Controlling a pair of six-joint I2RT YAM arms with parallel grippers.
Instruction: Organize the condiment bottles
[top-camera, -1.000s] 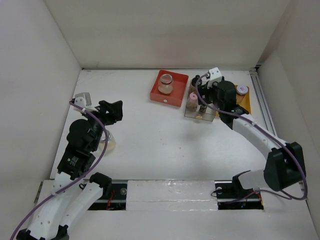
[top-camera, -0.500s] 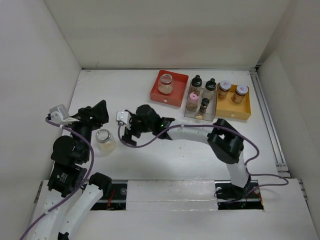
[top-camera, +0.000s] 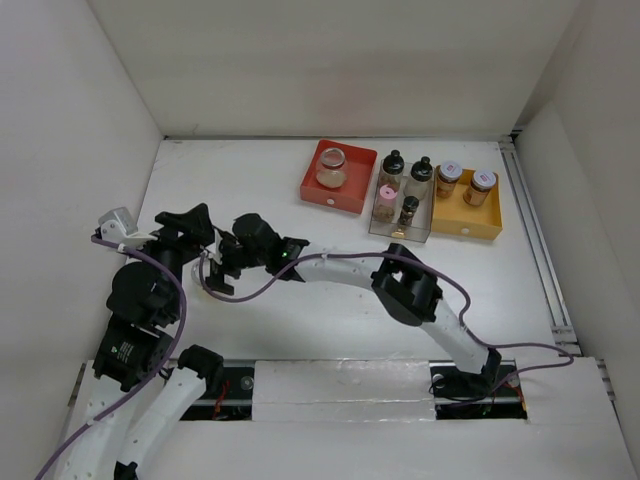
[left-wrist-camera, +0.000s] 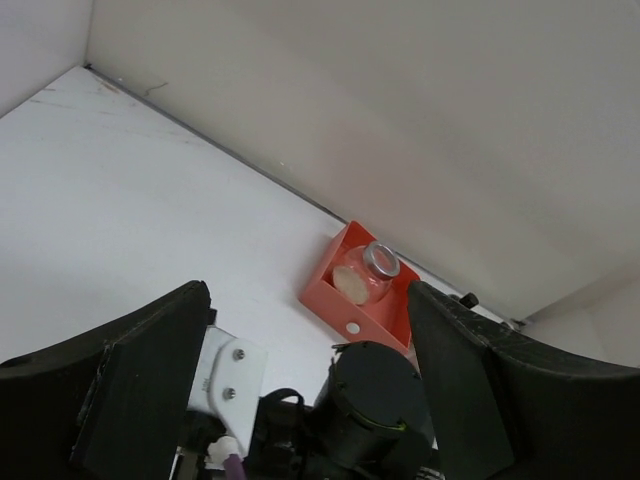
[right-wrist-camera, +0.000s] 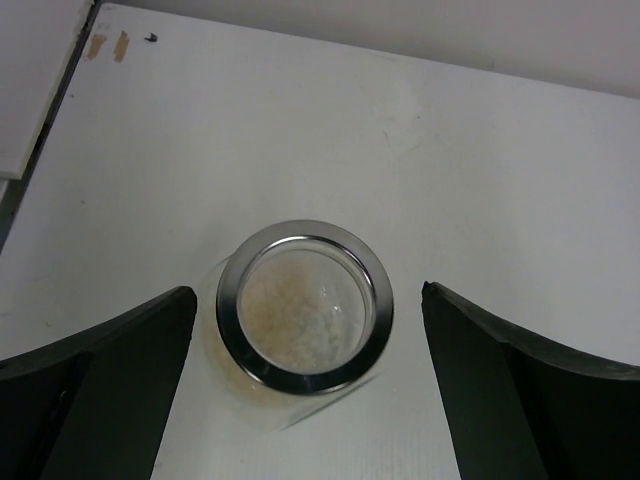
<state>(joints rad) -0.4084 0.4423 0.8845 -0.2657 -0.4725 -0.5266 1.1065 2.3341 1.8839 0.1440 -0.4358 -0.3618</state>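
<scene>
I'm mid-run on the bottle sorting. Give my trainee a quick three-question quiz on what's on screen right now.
1. True or false: the right gripper is shut on the squat jar.
2. How many bottles stand in the clear tray? A two, B four, C six.
3. Which tray holds one jar alone?
Key: 1 false, its jaws stand open either side of the squat jar; 2 B; 3 the red tray.

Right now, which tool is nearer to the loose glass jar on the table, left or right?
Right. The right tool is directly above the glass jar, open fingers on either side. The left tool is apart from it, toward the back wall, open and empty.
</scene>
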